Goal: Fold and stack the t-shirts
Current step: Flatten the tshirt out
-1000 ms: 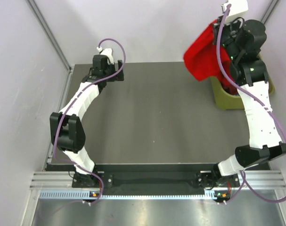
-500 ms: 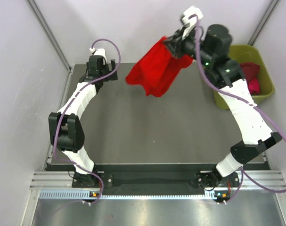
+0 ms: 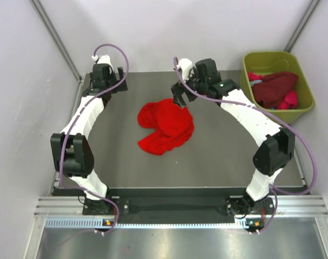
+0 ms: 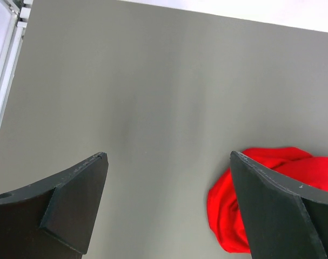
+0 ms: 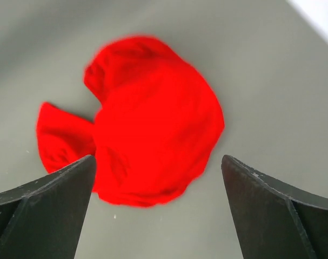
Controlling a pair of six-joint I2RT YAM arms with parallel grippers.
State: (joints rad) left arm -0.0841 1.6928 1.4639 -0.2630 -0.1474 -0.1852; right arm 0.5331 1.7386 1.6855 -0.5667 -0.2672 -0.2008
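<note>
A bright red t-shirt (image 3: pixel 166 127) lies crumpled in a heap in the middle of the dark table. My right gripper (image 3: pixel 181 96) hangs well above its far edge, open and holding nothing. The right wrist view looks down on the red t-shirt (image 5: pixel 147 124) between the spread fingers of my right gripper (image 5: pixel 158 167). My left gripper (image 3: pixel 105 82) is open over the far left of the table, apart from the cloth. In the left wrist view the red t-shirt (image 4: pixel 228 210) shows partly behind the right finger of my left gripper (image 4: pixel 169 162). Dark maroon (image 3: pixel 274 88) and magenta-pink (image 3: pixel 288 101) t-shirts lie in the tub.
An olive-green plastic tub (image 3: pixel 267 58) stands at the far right corner of the table. White walls close in the back and both sides. A metal rail (image 3: pixel 174 208) runs along the near edge by the arm bases.
My right arm swung from over the tub to the table's middle with the red t-shirt, then opened and let it fall into a heap. My left arm shifted slightly left.
</note>
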